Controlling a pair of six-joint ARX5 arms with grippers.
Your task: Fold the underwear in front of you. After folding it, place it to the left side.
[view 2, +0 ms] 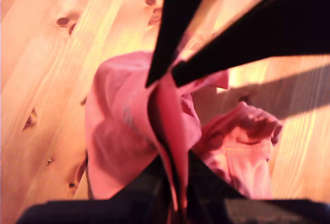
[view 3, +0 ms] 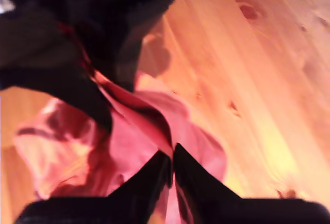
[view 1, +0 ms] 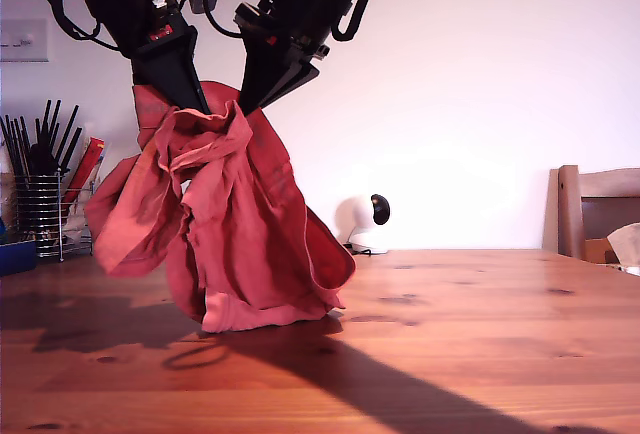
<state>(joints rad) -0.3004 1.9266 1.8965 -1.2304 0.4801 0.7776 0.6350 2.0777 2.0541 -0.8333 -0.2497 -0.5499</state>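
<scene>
- The underwear (view 1: pixel 240 234) hangs bunched and wrinkled from its top. Its lower folds rest on the wooden counter (view 1: pixel 480 334), toward 8 o'clock from the middle of the exterior view.
- My first tool (view 2: pixel 175 157) is closed, with a ridge of the coral-red cloth pinched between its fingers.
- My second tool (view 3: pixel 171 152) is also clamped shut on the cloth, fingers almost touching.
- In the exterior view two black arms (view 1: pixel 150 14) come down from 11 and 12 o'clock. Their tips meet at the gathered top of the garment. I cannot tell there which arm is which.
- Each wrist view shows the other tool just beside its own, gripping the same bunch of fabric.
- A wire rack of black utensils (view 1: pixel 40 204) stands at 9 o'clock in the exterior view, well apart from the garment.
- A small white round device (view 1: pixel 362 222) sits at the counter's far edge, and a wooden chair (view 1: pixel 595 209) shows at 3 o'clock.
</scene>
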